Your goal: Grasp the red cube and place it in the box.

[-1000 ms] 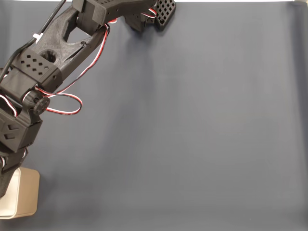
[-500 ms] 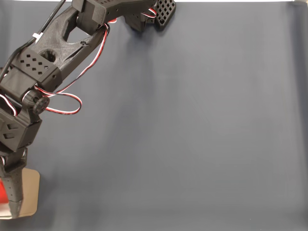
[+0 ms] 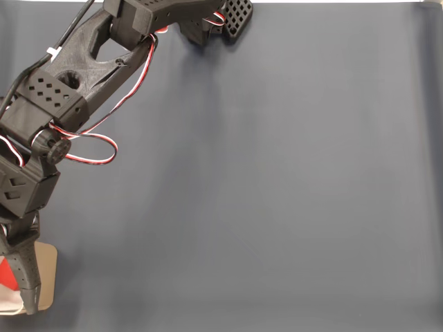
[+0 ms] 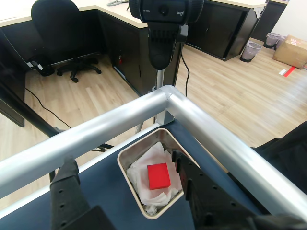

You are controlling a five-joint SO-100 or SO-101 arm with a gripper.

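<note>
In the wrist view the red cube (image 4: 158, 176) lies on crumpled white paper inside the beige box (image 4: 125, 168), which sits in the table's corner. My gripper (image 4: 123, 162) hangs above the box, open, with one black finger (image 4: 67, 191) on the left and the other finger (image 4: 189, 184) on the right; neither touches the cube. In the fixed view the arm (image 3: 76, 76) reaches down the left side to the box (image 3: 47, 277) at the bottom-left corner. There the red cube (image 3: 5, 273) shows beside a black finger (image 3: 22, 277).
A dark blue mat (image 3: 277, 194) covers the table in the fixed view. In the wrist view a silver rail (image 4: 201, 124) frames the table corner beside the box. A webcam (image 4: 163, 19) stands on a pole behind the rail. Beyond are an office floor and a chair (image 4: 60, 28).
The fingers have spread apart over the box. The red cube, hidden a second ago, now lies uncovered inside the box. The rest of the arm has not moved.
</note>
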